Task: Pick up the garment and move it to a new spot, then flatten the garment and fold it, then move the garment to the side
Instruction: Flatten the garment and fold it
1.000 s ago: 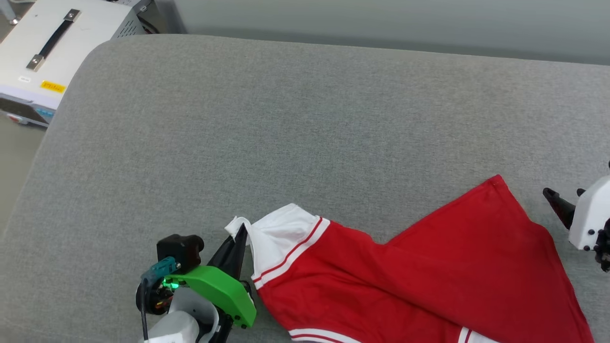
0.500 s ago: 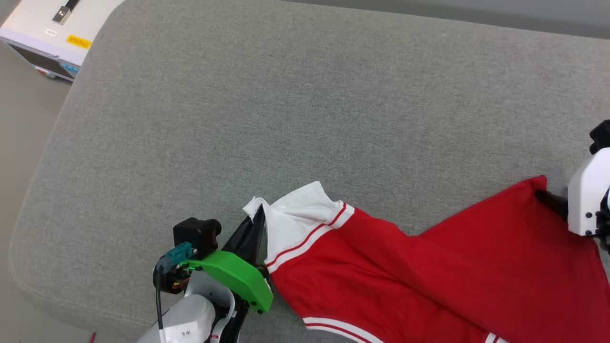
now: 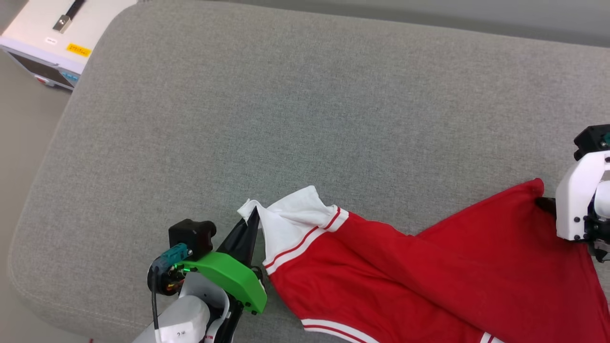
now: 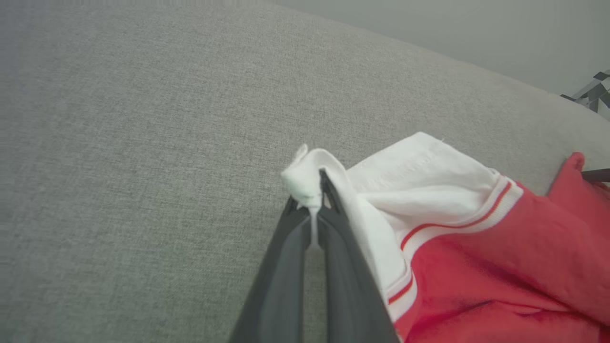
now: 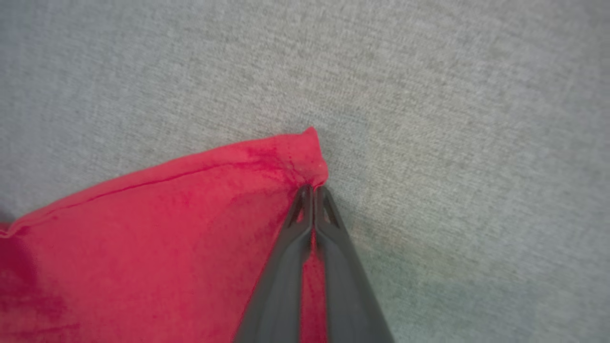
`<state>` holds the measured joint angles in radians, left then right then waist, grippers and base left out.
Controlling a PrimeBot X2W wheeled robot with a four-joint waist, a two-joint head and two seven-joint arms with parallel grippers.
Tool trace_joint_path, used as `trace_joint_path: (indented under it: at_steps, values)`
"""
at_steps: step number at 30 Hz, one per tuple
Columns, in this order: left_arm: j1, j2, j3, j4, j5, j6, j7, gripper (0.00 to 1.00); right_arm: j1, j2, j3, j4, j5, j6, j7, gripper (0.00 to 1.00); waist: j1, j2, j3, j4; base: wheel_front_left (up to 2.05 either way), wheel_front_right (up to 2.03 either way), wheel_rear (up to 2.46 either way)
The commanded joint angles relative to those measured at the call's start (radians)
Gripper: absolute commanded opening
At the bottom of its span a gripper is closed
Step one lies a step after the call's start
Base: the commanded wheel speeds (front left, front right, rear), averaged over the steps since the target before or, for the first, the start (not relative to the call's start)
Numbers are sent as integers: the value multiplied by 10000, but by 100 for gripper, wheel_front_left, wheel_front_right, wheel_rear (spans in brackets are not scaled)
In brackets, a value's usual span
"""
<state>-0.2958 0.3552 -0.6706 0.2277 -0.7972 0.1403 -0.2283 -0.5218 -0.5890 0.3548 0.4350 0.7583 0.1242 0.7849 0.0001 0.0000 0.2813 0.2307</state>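
Observation:
The red garment with white, red-striped sleeves lies stretched across the near part of the grey cushion. My left gripper is shut on the tip of the white sleeve, pinching a tuft of cloth between its dark fingers. At the far right my right gripper is shut on the garment's red hem corner; in the right wrist view its fingers meet with red cloth between them. No letters or number show on the visible red side.
A white case with a black handle and a yellow label stands beyond the cushion's far left corner. The cushion's rounded left edge drops to the floor. Open grey cushion stretches behind the garment.
My right gripper has moved onto the red hem corner and shut on it. The head camera has tilted down, shifting the whole picture. My left gripper still holds the sleeve.

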Motion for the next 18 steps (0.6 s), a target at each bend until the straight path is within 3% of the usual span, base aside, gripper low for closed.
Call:
trace_joint_path:
  at_steps: [1, 12, 18]
  values:
    - [26, 85, 55, 2, -21, 50, -63, 0, 66, 148, 177, 139, 64, 65, -121, 0, -1, 0, -307, -106, 0, 0, 0]
    - [-628, 583, 512, -412, 101, 392, 75, 0, -620, -70, -186, 23, -58, 65, -2396, 0, -1, 0, -1335, -669, 0, 0, 0]
    - [-2174, 1076, 942, -465, 166, 141, 529, 0, -1316, -27, -264, 349, -320, 65, -3258, 0, -1, 0, -1423, -1018, 0, 0, 0]
